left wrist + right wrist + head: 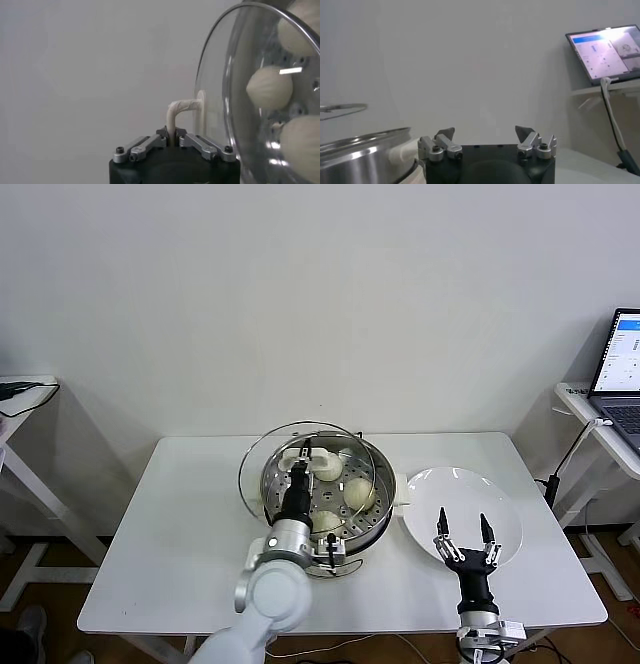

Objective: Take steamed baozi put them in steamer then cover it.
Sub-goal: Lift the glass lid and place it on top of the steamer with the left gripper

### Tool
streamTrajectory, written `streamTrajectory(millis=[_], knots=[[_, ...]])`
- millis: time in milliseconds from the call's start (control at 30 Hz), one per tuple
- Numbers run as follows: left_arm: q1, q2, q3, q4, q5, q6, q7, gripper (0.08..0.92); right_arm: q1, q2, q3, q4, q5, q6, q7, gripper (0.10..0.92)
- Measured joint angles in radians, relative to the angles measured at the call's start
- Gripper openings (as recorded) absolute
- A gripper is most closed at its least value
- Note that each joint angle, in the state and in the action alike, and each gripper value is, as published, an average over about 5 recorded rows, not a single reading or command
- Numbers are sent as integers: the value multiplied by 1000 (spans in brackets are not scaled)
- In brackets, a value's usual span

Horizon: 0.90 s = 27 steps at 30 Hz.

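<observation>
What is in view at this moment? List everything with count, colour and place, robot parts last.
Steamed baozi: at least three visible, cream-white, inside the steamer on its perforated tray.
Steamer: one, shiny steel with cream-white handles, table centre.
Cover: one, clear glass with metal rim and cream-white handle, held over the steamer, offset to the robot's left.
Plate: one, white, right of the steamer, nothing on it.
Table: one, white.
Laptop: one, screen lit, on a side table at far right.
Left gripper: shut on the cover's handle.
Right gripper: open, over the plate's near edge.
</observation>
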State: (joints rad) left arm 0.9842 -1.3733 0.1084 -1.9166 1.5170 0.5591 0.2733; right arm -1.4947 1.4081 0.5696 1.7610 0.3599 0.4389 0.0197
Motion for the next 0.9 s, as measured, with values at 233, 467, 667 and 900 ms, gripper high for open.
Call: streamTrajectory(millis=[233,467,667,900], knots=[[-14,-56,14,47,44,10,-3,187,-1,6,-3,-5,-7,1,-1,823],[-18,-99,24,86,69,15,-8,187,0,7,-5,-12,-11,2,-1,823],[-19,-128,29,109,81,16,-14,187,2,7,-8,-18,-14,2,-1,823],[-19,-141,24,131,92,15,-22,187,4,6,-9,-21,-15,2,-2,823]])
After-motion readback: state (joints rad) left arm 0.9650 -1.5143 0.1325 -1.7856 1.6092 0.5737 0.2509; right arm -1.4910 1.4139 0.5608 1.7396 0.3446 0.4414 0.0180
